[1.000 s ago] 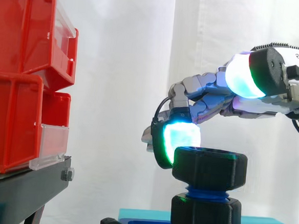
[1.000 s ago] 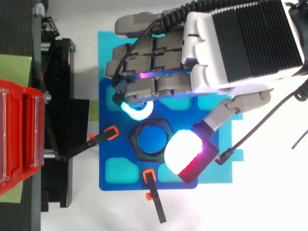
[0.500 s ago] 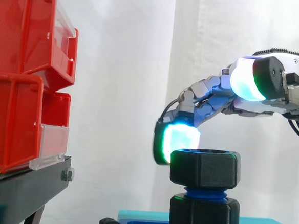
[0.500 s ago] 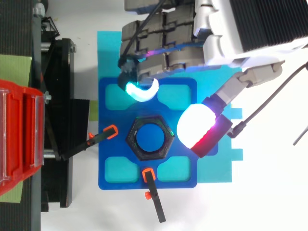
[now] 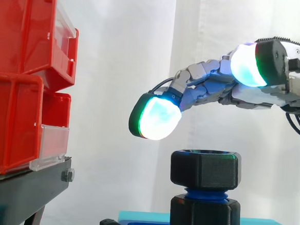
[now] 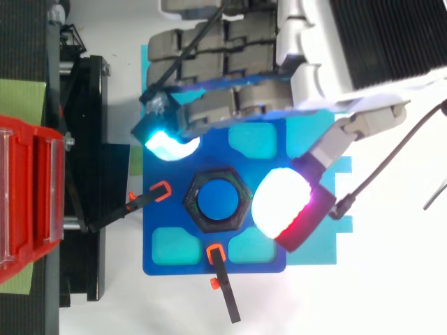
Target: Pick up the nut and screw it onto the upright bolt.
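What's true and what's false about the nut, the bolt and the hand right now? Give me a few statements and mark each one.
1. The nut sits on the upright blue bolt. True.
2. The hand is curled round the nut. False: its fingers are open and above the nut, apart from it.
3. In the side view the red bins stand to the left of the bolt. True.
4. The bolt rises from a red plate. False: the plate is blue.

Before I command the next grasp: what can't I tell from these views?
Side view: the nut hides most of the bolt thread, so engagement depth is unclear.
Side view: the bolt's foot is cut off by the bottom edge.
Top view: the hand covers the blue plate at its upper part.
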